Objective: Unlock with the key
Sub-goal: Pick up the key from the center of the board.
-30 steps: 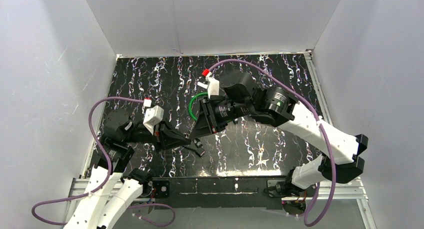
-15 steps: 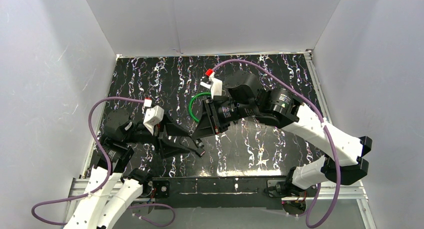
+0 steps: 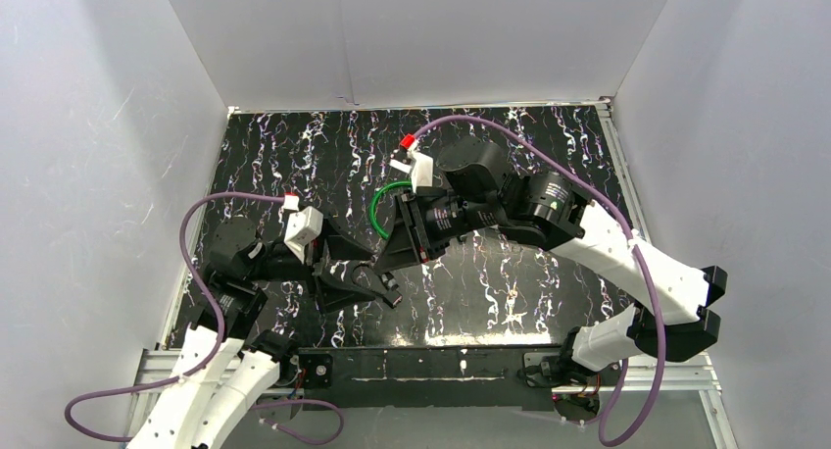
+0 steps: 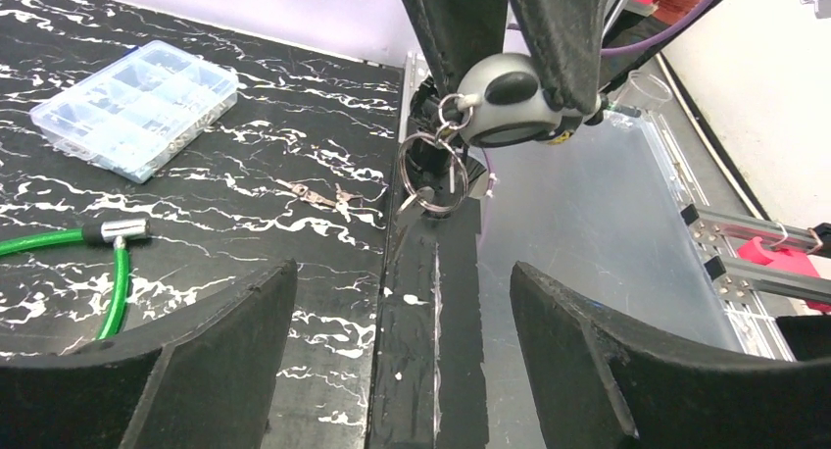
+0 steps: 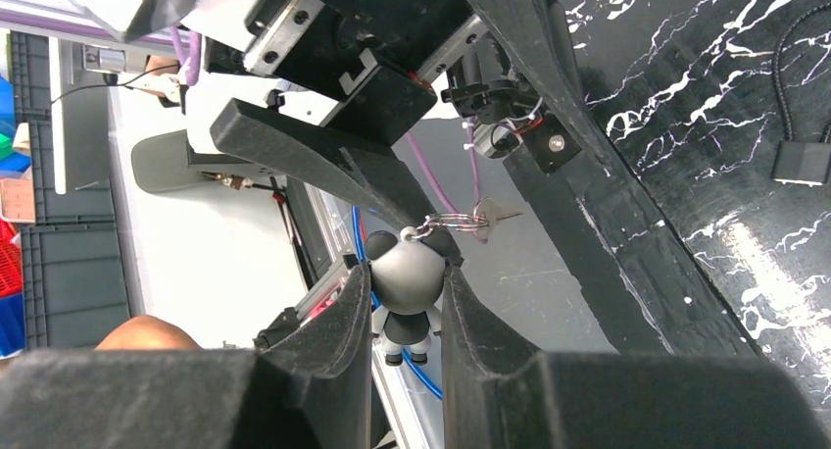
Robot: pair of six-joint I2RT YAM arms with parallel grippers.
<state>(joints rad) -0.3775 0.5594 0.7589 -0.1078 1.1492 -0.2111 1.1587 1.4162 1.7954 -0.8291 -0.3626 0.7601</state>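
A grey panda keychain [image 5: 407,277] with a ring and a small key [image 5: 493,212] hangs in the air, and my right gripper [image 5: 405,273] is shut on the panda's head. The left wrist view shows the same panda [image 4: 510,101] with its ring [image 4: 431,170] dangling below it. My left gripper [image 4: 404,273] is open just short of the keychain, with nothing between its fingers [image 4: 245,312]. The green cable lock [image 3: 377,209] lies on the black mat beside both grippers; its metal end [image 4: 122,230] shows, but the keyhole does not.
A clear compartment box [image 4: 137,106] sits on the marbled mat. A loose bunch of keys [image 4: 318,196] lies near the table's black front rail [image 4: 431,302]. White walls [image 3: 118,125] enclose the table on three sides.
My left gripper was shut next to the keychain and has opened wide, moving forward slightly. The right gripper keeps its hold on the panda and has barely moved.
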